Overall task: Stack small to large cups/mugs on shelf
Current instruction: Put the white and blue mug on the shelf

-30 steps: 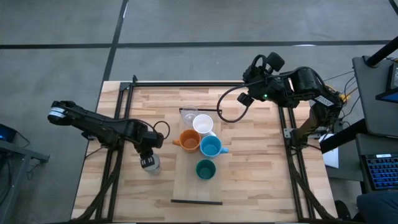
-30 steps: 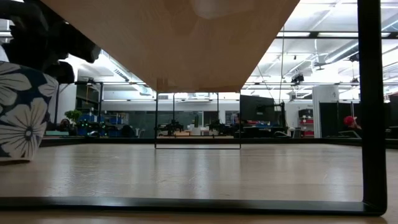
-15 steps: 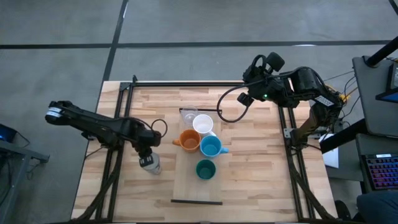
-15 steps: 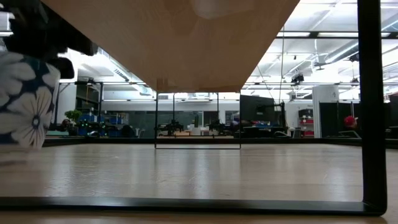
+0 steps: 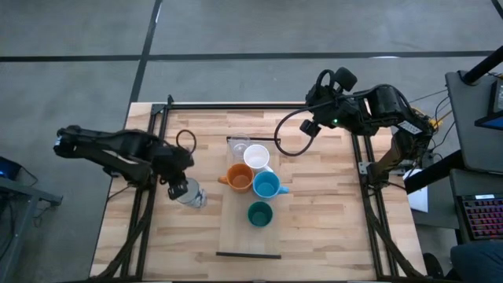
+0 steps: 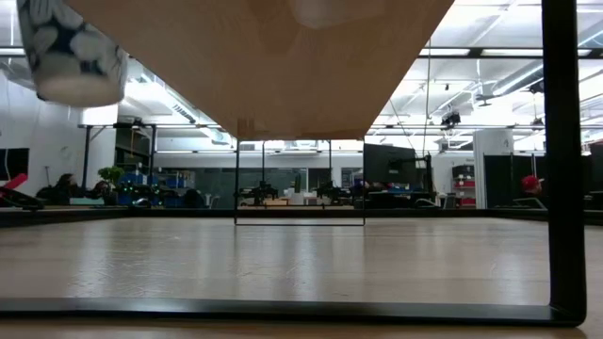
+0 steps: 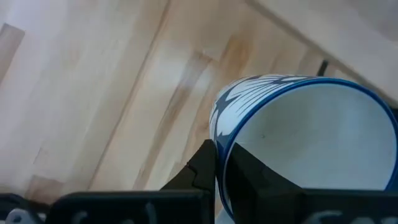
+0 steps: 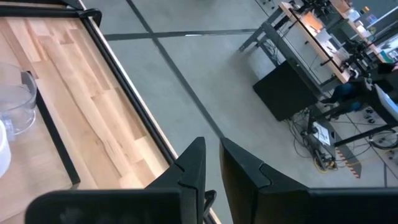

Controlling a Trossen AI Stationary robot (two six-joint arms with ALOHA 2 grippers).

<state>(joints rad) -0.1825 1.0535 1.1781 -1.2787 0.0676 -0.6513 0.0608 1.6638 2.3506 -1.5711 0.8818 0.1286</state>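
My left gripper (image 5: 179, 187) is shut on a white mug with a blue flower pattern (image 5: 192, 197), which hangs over the table left of the shelf (image 5: 236, 236). The low view shows the mug (image 6: 71, 52) well above the tabletop. On the pale shelf board stand a clear glass (image 5: 238, 146), a white mug (image 5: 256, 157), an orange mug (image 5: 239, 177), a light blue mug (image 5: 266, 185) and a dark green cup (image 5: 259, 213). My right gripper (image 5: 310, 126) waits high over the table's far right part, its fingers (image 8: 193, 165) a little apart with nothing between them. My left gripper pinches the flowered mug's wall at the blue rim (image 7: 219, 146), one finger (image 7: 249, 177) inside the mug and one (image 7: 200, 169) outside. The fingers come from above, slanting down. The mug hangs tilted below them, lifted clear of the table.
The shelf's underside (image 6: 264, 66) and its dark end frame (image 6: 562, 160) fill the low view. Black frame bars run along the table's left (image 5: 149, 157) and right (image 5: 369, 196) sides. Bare planks (image 5: 330, 228) lie right of the shelf.
My left gripper has risen with the flowered mug. The mug stood on the table a second ago and now hangs tilted, well clear of it.
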